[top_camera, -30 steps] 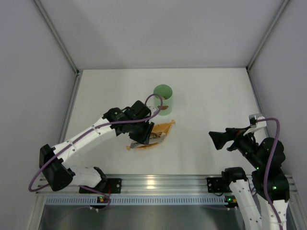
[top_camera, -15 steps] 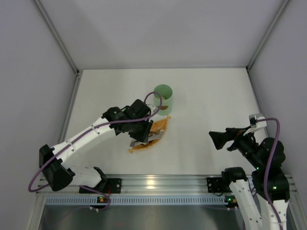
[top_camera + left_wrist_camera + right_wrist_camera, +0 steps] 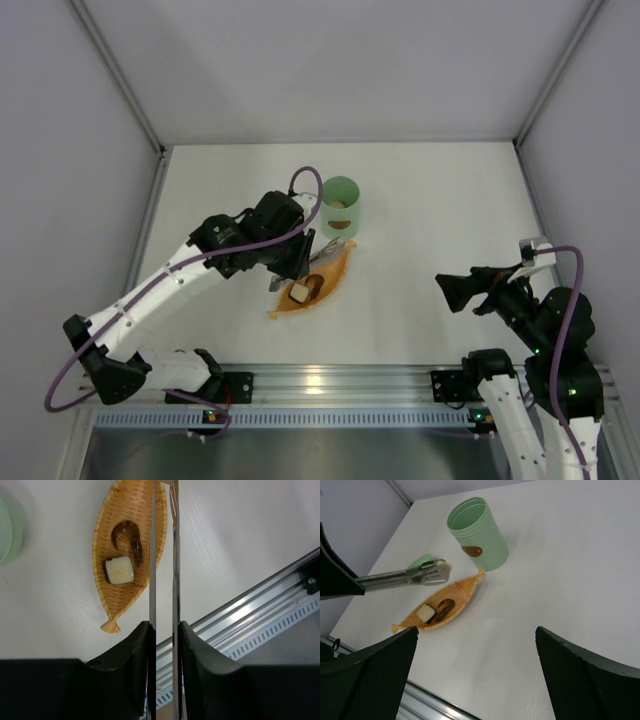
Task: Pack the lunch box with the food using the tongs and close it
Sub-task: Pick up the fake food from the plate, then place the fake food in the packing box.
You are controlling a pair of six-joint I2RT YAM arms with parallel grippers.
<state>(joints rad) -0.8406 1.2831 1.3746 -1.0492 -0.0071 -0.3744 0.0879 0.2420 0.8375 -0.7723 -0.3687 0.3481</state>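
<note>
My left gripper (image 3: 164,630) (image 3: 291,257) is shut on the tongs (image 3: 152,570), squeezing their two silver arms close together. The tong tips (image 3: 438,572) hover above the table between the lunch box and the orange tray's pointed end, with a small pale bit showing at them. The mint-green lunch box (image 3: 340,206) (image 3: 477,533) stands open and upright. Its green lid (image 3: 420,560) lies flat behind the tongs. Food remains in the tray: a white square piece (image 3: 120,570) (image 3: 425,613) and a dark brown curled piece (image 3: 130,537). My right gripper (image 3: 477,680) (image 3: 452,290) is open, empty, well right of everything.
The orange leaf-shaped woven tray (image 3: 330,272) (image 3: 107,602) lies just in front of the lunch box, its tip almost touching it. An aluminium rail (image 3: 330,382) runs along the near table edge. Grey walls close in the left, back and right.
My left arm rose and pulled back to the left with the tongs, uncovering the tray and its food. The tray slid slightly toward the lunch box. The right arm stayed still.
</note>
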